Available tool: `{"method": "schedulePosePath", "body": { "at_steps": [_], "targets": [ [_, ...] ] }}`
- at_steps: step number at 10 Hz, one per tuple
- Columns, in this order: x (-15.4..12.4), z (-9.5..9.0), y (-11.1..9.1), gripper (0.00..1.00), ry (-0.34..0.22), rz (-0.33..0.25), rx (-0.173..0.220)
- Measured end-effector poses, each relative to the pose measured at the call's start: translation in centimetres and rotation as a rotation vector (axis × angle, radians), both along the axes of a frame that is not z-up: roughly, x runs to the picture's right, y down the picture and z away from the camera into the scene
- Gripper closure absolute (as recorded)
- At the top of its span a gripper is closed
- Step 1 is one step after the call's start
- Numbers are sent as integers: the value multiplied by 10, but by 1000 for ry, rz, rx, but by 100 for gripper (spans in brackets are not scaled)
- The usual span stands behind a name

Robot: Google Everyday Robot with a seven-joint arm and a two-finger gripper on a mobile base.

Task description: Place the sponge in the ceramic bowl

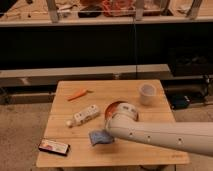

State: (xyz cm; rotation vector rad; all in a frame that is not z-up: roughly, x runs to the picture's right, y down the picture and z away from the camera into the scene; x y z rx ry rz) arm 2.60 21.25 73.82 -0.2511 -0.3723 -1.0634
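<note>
The blue-grey sponge (99, 136) hangs at the tip of my gripper (106, 132), slightly above the wooden table (150, 120) near its front middle. The gripper is shut on the sponge, and the thick white arm reaching in from the right covers most of the fingers. The orange-red ceramic bowl (114, 106) stands just behind and right of the sponge. Only its left rim and part of its inside show, because the arm's wrist covers the rest.
A small white cup (147, 93) stands at the table's back right. An orange carrot (77, 94) lies at the back left, a white packet (84, 115) left of the bowl, and a flat black-and-white packet (54, 147) at the front left corner. A dark shelf runs behind the table.
</note>
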Motion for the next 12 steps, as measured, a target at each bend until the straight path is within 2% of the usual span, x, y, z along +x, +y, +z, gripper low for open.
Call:
{"method": "schedulePosePath", "body": {
  "at_steps": [1,4,6,7,10,12],
  "targets": [
    [2,0,-3,100,1,8,1],
    [5,7,0,100,-14,65,-39],
    [8,6,-8,100,-14,58,-25],
    [8,2,-12,100,-14,63,-32],
    [12,8,-11,100,-3,88,-40],
    [16,12,-22,100,4,86,-43]
  ]
}}
